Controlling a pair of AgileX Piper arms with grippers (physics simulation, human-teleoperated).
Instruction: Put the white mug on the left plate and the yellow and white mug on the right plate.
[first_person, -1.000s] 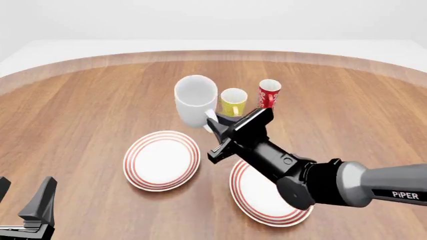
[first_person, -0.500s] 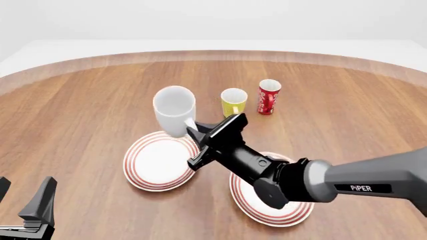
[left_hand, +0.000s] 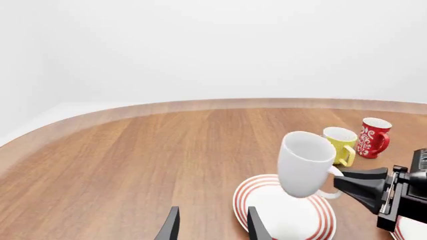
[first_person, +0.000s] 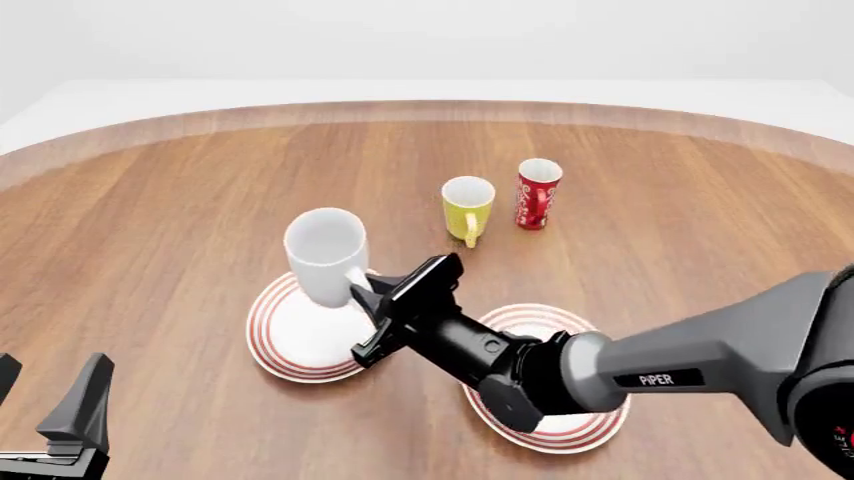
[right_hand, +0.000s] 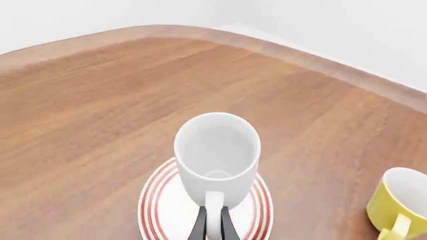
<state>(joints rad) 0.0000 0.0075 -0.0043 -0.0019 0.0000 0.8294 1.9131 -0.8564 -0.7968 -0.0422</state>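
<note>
My right gripper (first_person: 363, 292) is shut on the handle of the white mug (first_person: 327, 255), holding it over the left plate (first_person: 283, 342). The mug is roughly upright; I cannot tell whether its base touches the plate. In the right wrist view the fingers (right_hand: 201, 226) pinch the handle below the white mug (right_hand: 217, 150). The yellow and white mug (first_person: 467, 207) stands on the table farther back. The right plate (first_person: 590, 424) lies partly under my right arm. My left gripper (first_person: 47, 402) is open at the near left corner, holding nothing.
A slim red and white cup (first_person: 538, 193) stands just right of the yellow mug. In the left wrist view the white mug (left_hand: 305, 162), left plate (left_hand: 267, 212), yellow mug (left_hand: 340, 145) and red cup (left_hand: 372, 137) all show.
My right gripper has carried the white mug from beside the yellow mug leftward, nearer and lower, to above the left plate. The left gripper has not moved.
</note>
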